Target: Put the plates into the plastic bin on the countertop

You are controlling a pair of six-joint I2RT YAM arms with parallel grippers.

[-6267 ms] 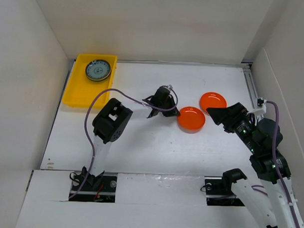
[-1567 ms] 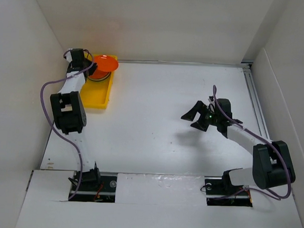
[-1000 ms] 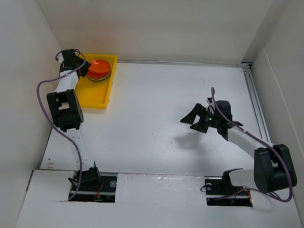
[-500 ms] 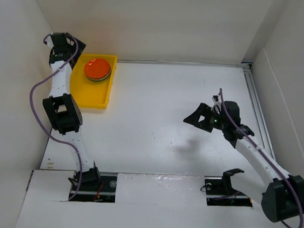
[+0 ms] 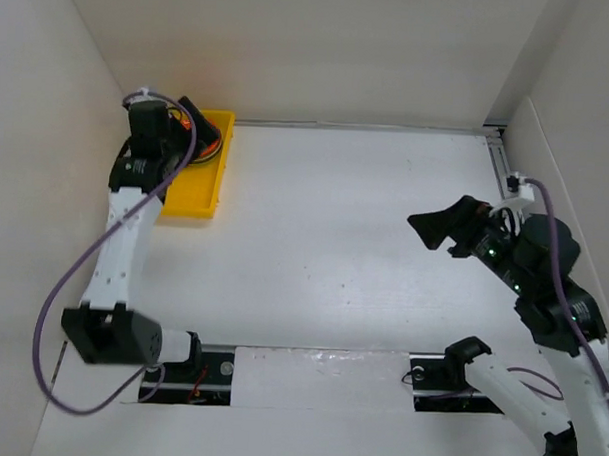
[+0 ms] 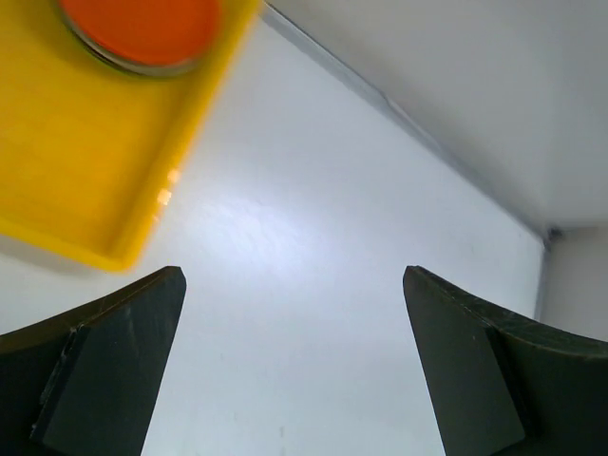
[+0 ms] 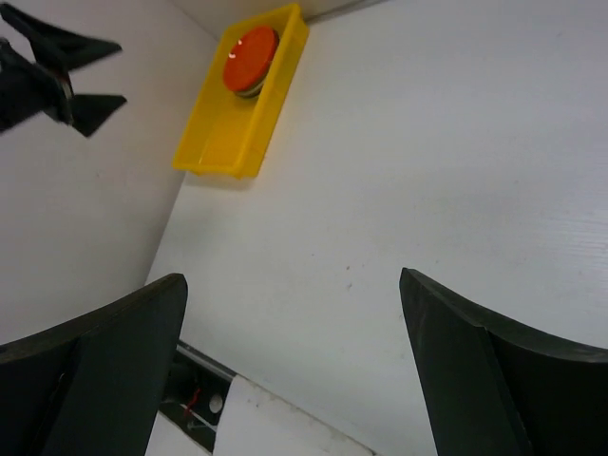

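Note:
An orange plate [image 6: 142, 28] tops a small stack of plates at the far end of the yellow plastic bin [image 6: 85, 161], which sits at the far left of the white countertop [image 5: 335, 219]. My left gripper [image 5: 200, 132] hangs open and empty above that end of the bin, hiding most of the stack in the top view. Its fingers frame bare countertop in the left wrist view, left gripper [image 6: 293, 275]. My right gripper [image 5: 431, 235] is open and empty, raised over the right side. The right wrist view shows the orange plate [image 7: 250, 47], the bin [image 7: 237, 133] and the right gripper [image 7: 293, 278].
White walls close in the countertop on the left [image 5: 48, 129], back and right. A metal rail [image 5: 502, 170] runs along the right edge. The arm bases and a white ledge [image 5: 309, 373] lie at the near edge.
The left gripper opened, leaving the orange plate on the stack in the bin, then lifted and swung back over the bin's far end. The right arm drew back to the right and rose.

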